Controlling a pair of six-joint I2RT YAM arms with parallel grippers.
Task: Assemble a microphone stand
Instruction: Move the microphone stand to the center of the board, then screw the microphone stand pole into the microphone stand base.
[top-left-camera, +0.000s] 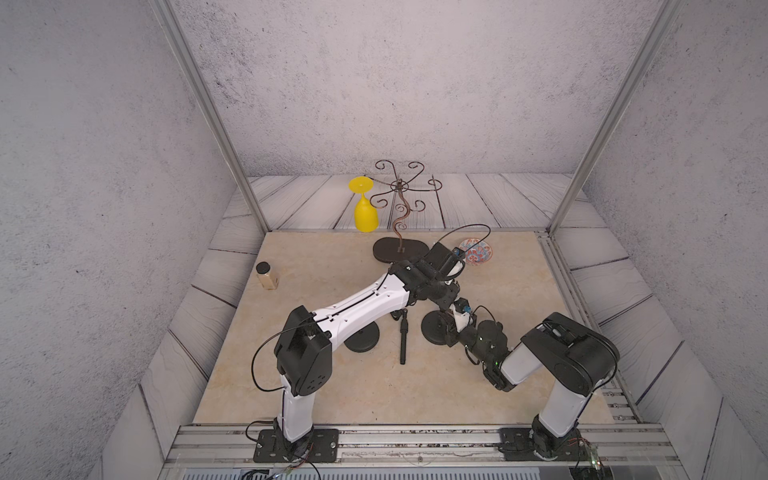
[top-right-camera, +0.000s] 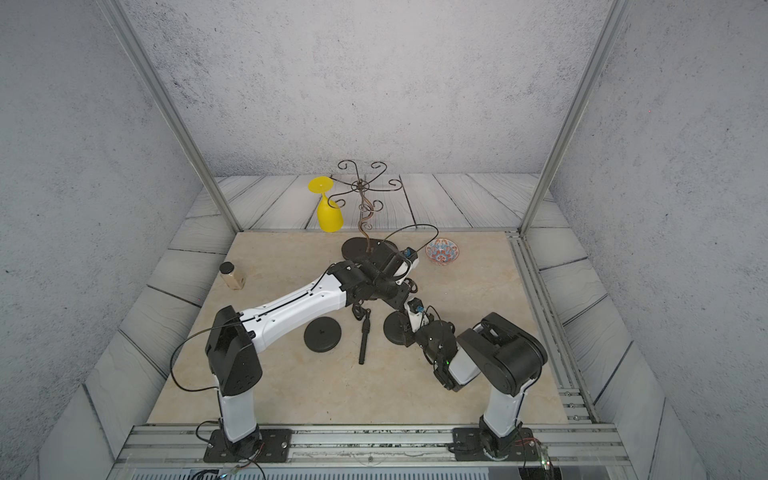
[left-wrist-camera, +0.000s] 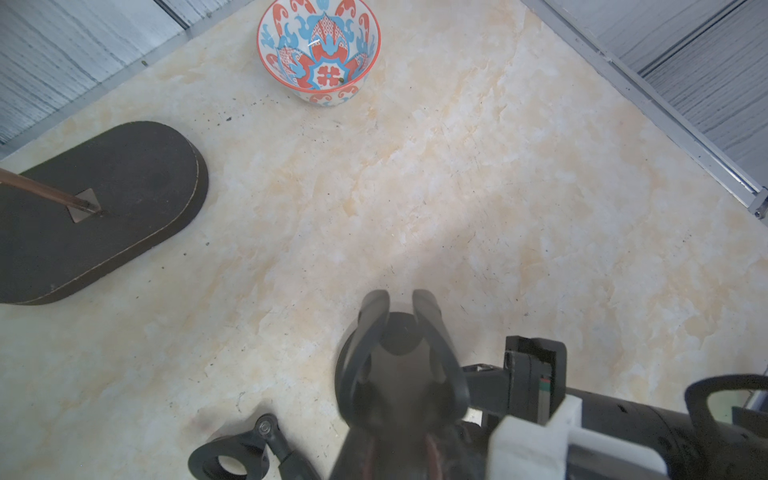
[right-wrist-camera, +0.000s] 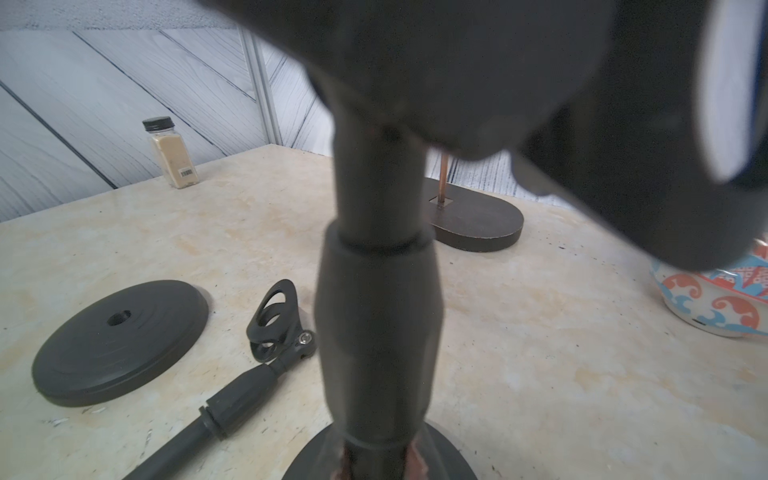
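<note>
A black pole (right-wrist-camera: 378, 332) stands upright on a round black base (top-left-camera: 430, 330) at mid table, right of centre. My right gripper (right-wrist-camera: 378, 461) is shut on the pole low down, just above that base (right-wrist-camera: 453, 461). My left gripper (left-wrist-camera: 399, 453) is shut on the same pole higher up, under its forked mic clip (left-wrist-camera: 399, 328). In the top views both grippers are stacked over this base (top-right-camera: 392, 330), and the pole is hidden by them. A second round base (top-left-camera: 368, 340) and a second pole (top-left-camera: 403, 338) with its clip (right-wrist-camera: 276, 320) lie loose to the left.
A patterned bowl (top-left-camera: 476, 251) sits at the back right. A wire rack on a dark oval foot (top-left-camera: 386, 251) holds an upturned yellow glass (top-left-camera: 365, 210) at the back. A spice jar (top-left-camera: 266, 276) stands at the left edge.
</note>
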